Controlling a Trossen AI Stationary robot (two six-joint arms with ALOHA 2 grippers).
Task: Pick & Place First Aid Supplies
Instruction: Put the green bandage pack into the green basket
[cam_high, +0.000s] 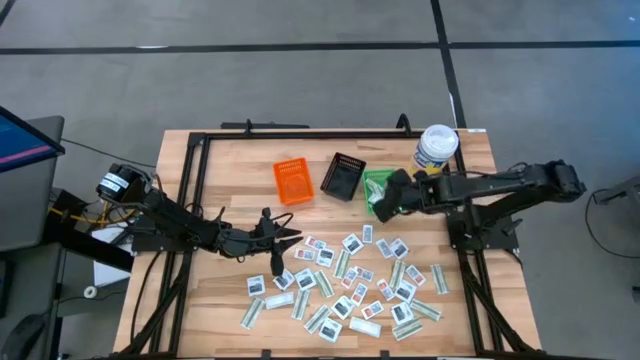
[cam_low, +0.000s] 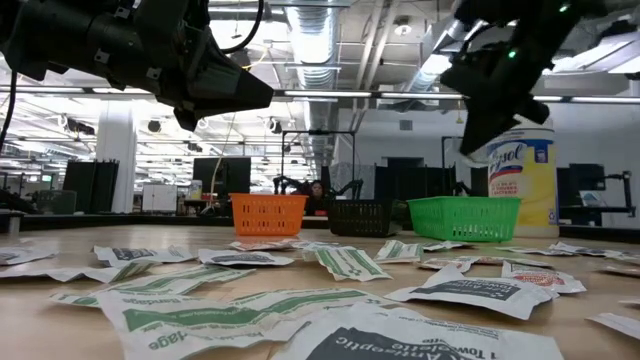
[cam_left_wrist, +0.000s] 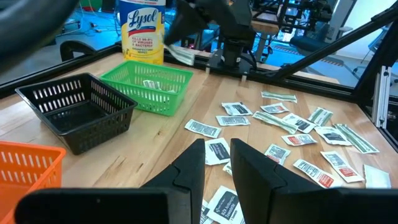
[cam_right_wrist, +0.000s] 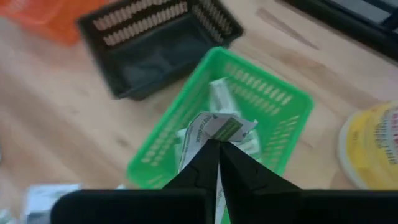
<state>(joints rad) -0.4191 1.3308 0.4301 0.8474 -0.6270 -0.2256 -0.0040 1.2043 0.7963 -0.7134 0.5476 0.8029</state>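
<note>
Right gripper (cam_right_wrist: 217, 148) is pinched tight on 1 pale-green strip packet (cam_right_wrist: 214, 129), hanging right over the green bin (cam_right_wrist: 283, 118). Left gripper (cam_left_wrist: 217, 163) hovers above the scattered packets (cam_high: 350, 285), fingers slightly apart with nothing between them.

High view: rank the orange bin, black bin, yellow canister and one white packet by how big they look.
1. Orange bin and black bin: look alike, no clear winner.
2. Yellow canister, seen lid-on from above, slightly smaller.
3. A white packet, far smallest.
</note>
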